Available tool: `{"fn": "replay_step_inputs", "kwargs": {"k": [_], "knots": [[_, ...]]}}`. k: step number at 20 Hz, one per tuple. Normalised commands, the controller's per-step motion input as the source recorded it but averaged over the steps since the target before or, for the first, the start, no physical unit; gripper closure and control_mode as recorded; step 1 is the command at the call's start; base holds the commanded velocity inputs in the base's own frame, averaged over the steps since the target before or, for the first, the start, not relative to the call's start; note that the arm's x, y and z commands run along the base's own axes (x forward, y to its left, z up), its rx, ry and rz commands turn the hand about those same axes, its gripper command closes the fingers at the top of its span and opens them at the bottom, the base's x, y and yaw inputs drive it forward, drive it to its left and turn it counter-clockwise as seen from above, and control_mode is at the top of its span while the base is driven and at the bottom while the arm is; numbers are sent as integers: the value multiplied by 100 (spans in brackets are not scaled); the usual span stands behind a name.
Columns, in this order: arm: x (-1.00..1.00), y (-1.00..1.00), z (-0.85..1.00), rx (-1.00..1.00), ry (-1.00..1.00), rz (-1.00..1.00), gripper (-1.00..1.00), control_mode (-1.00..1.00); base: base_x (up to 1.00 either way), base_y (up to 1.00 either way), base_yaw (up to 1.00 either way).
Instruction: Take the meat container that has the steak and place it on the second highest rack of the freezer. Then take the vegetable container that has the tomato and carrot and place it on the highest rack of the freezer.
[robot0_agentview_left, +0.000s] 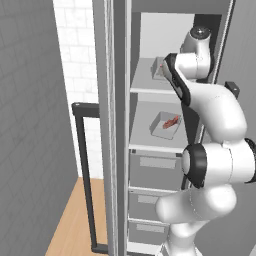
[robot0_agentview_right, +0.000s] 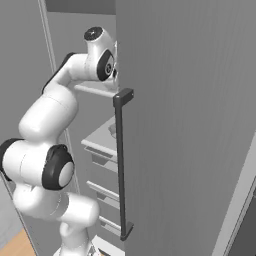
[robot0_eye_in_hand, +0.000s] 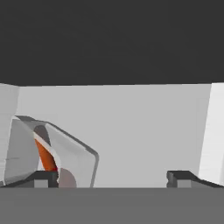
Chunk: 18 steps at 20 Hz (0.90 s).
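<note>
- Left base view: steak (robot0_agentview_left: 171, 121) in its tray (robot0_agentview_left: 165, 125) on the lower shelf; second tray (robot0_agentview_left: 158, 68) on highest rack (robot0_agentview_left: 150, 82), half hidden by arm.
- Hand view: pincer (robot0_eye_in_hand: 112, 178) apart, holding nothing (carrot (robot0_eye_in_hand: 45, 155) visible in tray at left).
- Right base view: freezer (robot0_agentview_right: 185, 125) door blocks the shelves.

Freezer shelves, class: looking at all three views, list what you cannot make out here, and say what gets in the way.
- Top-shelf container: left base view, mostly covered by the arm; tomato not discernible there.
- Carrot: hand view, an orange strip inside the container wall; the rest hidden, cut by the bottom edge.
- Steak: left base view, too small for detail.
- Shelves: right base view, blocked by the door.
- Gripper: fingertips barely showing, standing wide apart.
</note>
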Motion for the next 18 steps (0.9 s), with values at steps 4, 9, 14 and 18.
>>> {"fn": "replay_step_inputs", "kwargs": {"k": [4, 9, 14, 18], "knots": [[-84, 14, 63, -6, -4, 0, -100, -100, 0, 0, 0], [-95, 15, 37, -1, 7, 3, -100, -100, 0, 0, 0], [-100, 19, 0, 2, 12, 11, -100, -100, 0, 0, 0], [-100, 19, 0, 11, 8, 4, -100, -100, 0, 0, 0]]}}
